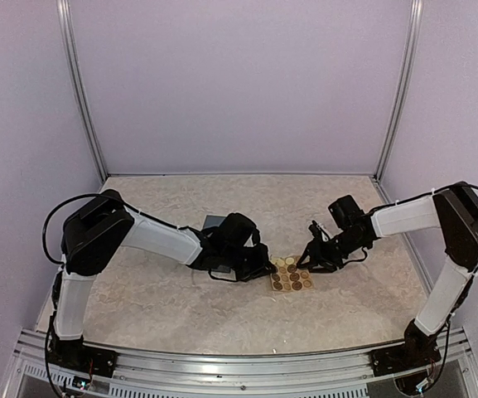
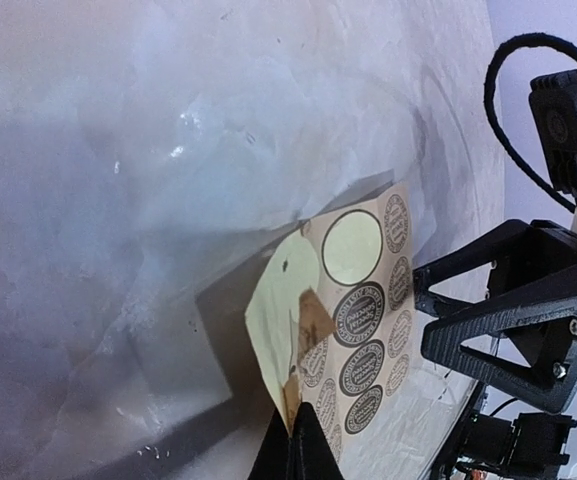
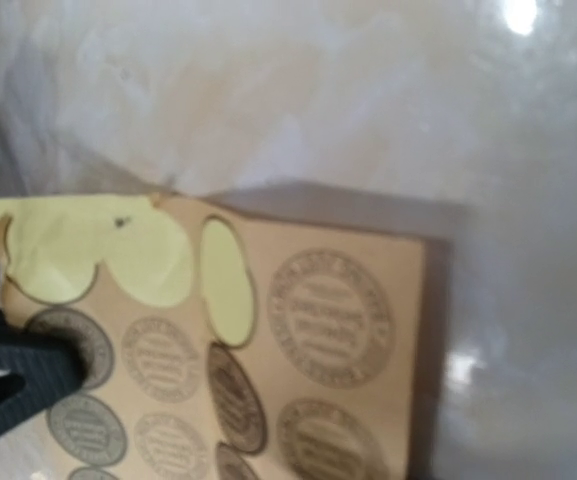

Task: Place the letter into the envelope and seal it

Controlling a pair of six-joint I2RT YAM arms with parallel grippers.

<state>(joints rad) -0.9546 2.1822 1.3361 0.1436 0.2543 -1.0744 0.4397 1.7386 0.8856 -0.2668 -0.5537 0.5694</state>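
The slate-blue envelope [image 1: 213,222] lies flat behind my left arm, which covers most of it. The letter is out of view. My left gripper [image 1: 265,269] [image 2: 303,445] is shut at the far-left corner of a tan sheet of round brown stickers [image 1: 291,274] [image 2: 370,300] [image 3: 318,320]. It pinches a peeled tan strip of that sheet, and pale yellow backing shows where the top layer has lifted. My right gripper [image 1: 310,255] [image 2: 423,305] hovers at the sheet's opposite edge, its black fingers [image 2: 488,330] apart and nothing between them.
The marbled table [image 1: 164,307] ends in a metal rail at the near edge and purple walls on the other sides. A black cable [image 2: 513,100] loops above the right gripper. The two grippers stand close together over the sticker sheet.
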